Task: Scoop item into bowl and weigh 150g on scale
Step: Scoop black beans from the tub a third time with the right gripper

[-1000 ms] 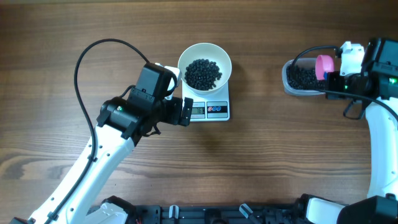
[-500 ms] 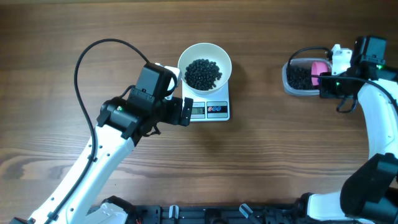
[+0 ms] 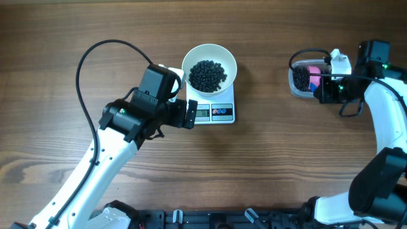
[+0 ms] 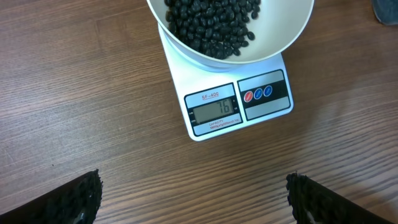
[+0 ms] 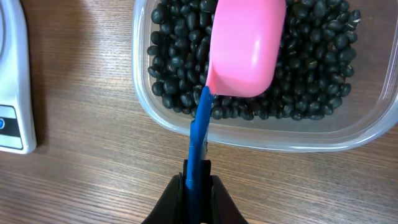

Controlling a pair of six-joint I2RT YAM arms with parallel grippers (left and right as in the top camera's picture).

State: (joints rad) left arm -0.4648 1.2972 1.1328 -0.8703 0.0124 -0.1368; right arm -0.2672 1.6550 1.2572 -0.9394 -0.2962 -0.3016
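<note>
1. Glossy round black beans [image 4: 211,25] are heaped in the smooth white bowl [image 4: 289,40], which stands on the flat rectangular scale [image 4: 236,106]. More beans fill a clear rounded tub [image 5: 249,134].
2. The scale's display end points toward the left fingers [image 4: 78,198], which are spread wide and hold nothing.
3. The right fingers [image 5: 171,202] pinch the blue handle of a pink scoop [image 5: 249,43], whose cup points into the tub.
4. The surface [image 3: 286,159] is brown wood-grain.

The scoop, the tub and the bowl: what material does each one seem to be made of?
Scoop: likely plastic. It has a smooth pink head with a soft sheen, on a thin blue handle.
Tub: probably clear plastic. The beans show through its glossy wall.
Bowl: plain white and opaque, with a smooth wall. It could be ceramic or plastic; the look does not settle which.
</note>
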